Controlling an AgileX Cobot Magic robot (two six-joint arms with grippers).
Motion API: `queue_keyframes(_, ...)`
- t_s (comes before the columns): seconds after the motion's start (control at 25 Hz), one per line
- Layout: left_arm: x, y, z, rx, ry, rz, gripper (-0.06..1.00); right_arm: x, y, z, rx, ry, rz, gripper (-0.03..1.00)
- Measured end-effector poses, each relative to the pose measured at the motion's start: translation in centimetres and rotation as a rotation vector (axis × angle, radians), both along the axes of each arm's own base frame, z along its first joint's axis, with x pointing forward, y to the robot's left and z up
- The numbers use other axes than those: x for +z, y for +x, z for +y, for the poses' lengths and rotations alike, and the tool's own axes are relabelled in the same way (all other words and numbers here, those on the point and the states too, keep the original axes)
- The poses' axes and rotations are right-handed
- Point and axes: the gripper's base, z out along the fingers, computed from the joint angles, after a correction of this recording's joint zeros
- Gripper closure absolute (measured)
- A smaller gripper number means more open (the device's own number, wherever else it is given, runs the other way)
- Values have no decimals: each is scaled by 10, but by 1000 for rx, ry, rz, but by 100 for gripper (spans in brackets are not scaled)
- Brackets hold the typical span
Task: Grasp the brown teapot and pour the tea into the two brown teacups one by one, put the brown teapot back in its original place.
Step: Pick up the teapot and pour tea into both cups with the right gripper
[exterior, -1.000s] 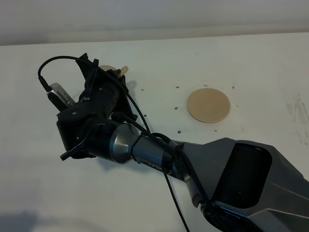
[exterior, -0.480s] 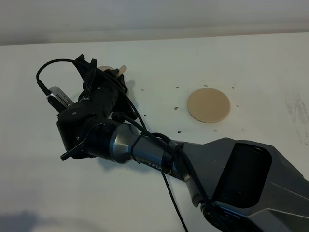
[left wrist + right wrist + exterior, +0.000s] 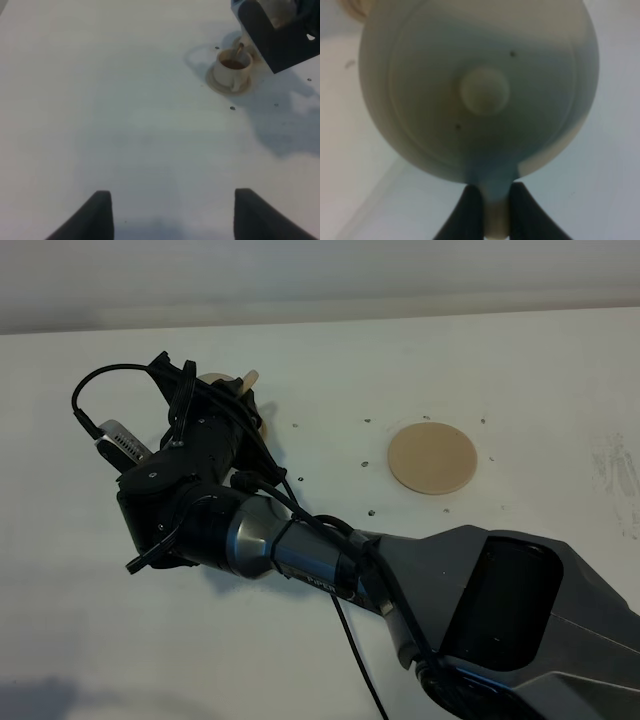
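Observation:
My right gripper [image 3: 495, 192] is shut on the loop handle of the brown teapot [image 3: 480, 90], whose lid knob faces the right wrist camera. In the high view that arm reaches across to the left, and the teapot's spout [image 3: 251, 378] pokes out past the gripper [image 3: 205, 425]. In the left wrist view the spout tip hangs just over one brown teacup [image 3: 233, 67] on its saucer [image 3: 220, 86], and brown tea shows in the cup. The other teacup is hidden. The tan coaster disc [image 3: 432, 457] lies bare on the right. My left gripper [image 3: 172, 217] is open and holds nothing.
The white table [image 3: 520, 370] carries a few small dark specks around the coaster. The right arm's dark body [image 3: 480, 600] and its cable cross the lower middle of the high view. The table's far edge meets a pale wall.
The right gripper has shifted slightly to the left with the teapot, tipping a little further. The left gripper's earlier state is not shown.

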Motion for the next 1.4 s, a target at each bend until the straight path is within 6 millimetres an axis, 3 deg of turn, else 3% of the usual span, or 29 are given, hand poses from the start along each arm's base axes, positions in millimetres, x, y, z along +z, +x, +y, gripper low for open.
queue_keyframes(1.4,0,0,0,0,0,0,42,1,1,1,38,-51,-10,84)
